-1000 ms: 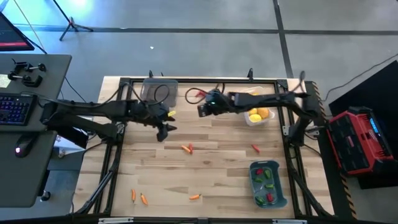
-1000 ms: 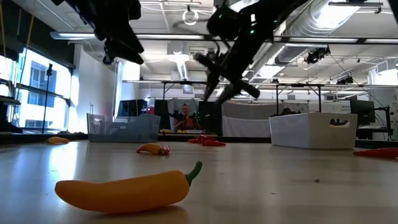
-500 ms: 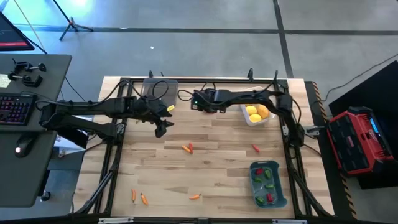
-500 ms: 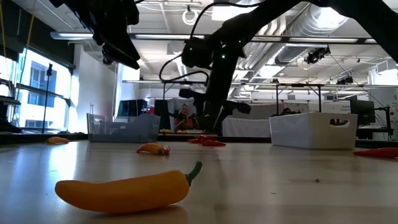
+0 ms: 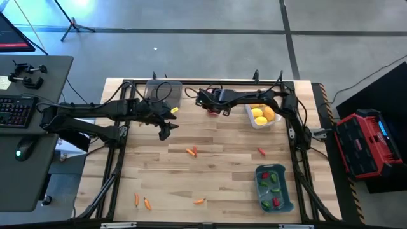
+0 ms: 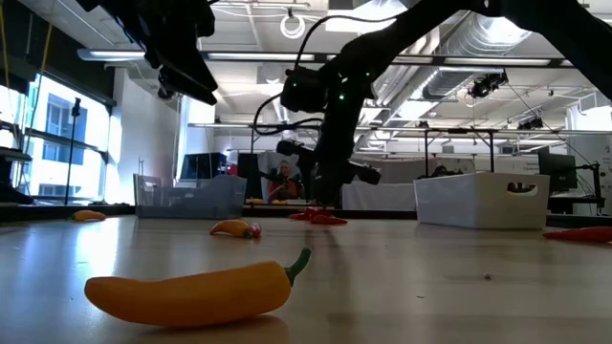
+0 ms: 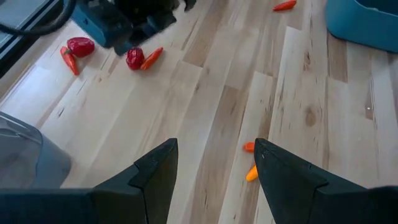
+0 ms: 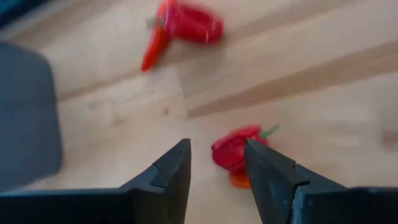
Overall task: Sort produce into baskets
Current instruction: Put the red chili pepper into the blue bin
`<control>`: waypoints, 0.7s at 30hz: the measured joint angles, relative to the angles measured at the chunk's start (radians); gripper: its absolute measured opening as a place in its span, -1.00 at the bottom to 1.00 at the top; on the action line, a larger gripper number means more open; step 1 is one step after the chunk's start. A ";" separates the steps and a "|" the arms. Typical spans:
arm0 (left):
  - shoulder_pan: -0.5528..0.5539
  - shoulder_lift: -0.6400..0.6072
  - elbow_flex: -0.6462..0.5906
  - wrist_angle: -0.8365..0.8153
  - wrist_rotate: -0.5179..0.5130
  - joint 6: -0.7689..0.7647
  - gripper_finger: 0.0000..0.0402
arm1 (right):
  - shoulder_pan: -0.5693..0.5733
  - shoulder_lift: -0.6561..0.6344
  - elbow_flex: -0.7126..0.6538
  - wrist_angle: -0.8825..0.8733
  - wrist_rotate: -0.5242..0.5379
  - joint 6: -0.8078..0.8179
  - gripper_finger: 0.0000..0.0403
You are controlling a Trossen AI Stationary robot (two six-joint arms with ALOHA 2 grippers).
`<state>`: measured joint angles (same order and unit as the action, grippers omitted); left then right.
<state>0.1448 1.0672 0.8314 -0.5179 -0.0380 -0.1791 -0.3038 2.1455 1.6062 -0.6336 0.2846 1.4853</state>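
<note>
My right gripper hangs open, slanting down over the table's far middle. A red pepper lies just beside one of its fingers, and bare wood shows between them. A second red pepper lies beyond it with a small red-orange piece. My left gripper is open and raised near the table's left, holding nothing. Two small peppers lie on the wood ahead of it. The white basket holds yellow fruits. The blue basket holds peppers. The clear grey basket stands at the far left.
Loose peppers lie mid-table, right of centre and along the near edge. An orange-yellow pepper lies near the front edge. Cables loop from my arms near the clear basket.
My right gripper has come down over the red peppers, and rolled about its own axis. My left arm has kept almost still.
</note>
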 joint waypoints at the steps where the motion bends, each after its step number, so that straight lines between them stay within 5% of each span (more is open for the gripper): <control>1: 0.000 0.000 0.000 0.000 0.000 -0.001 -0.01 | 0.000 0.009 0.000 0.001 -0.015 0.000 -0.31; 7: 0.000 0.000 0.000 -0.001 0.000 -0.002 -0.01 | 0.005 0.018 0.001 -0.029 0.053 0.093 -0.31; 21: 0.000 0.000 0.000 -0.001 0.000 0.042 -0.01 | 0.009 0.016 0.002 -0.211 -0.003 -0.027 -0.32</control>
<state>0.1444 1.0672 0.8318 -0.5186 -0.0376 -0.1368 -0.2945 2.1616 1.6081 -0.8443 0.2819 1.4588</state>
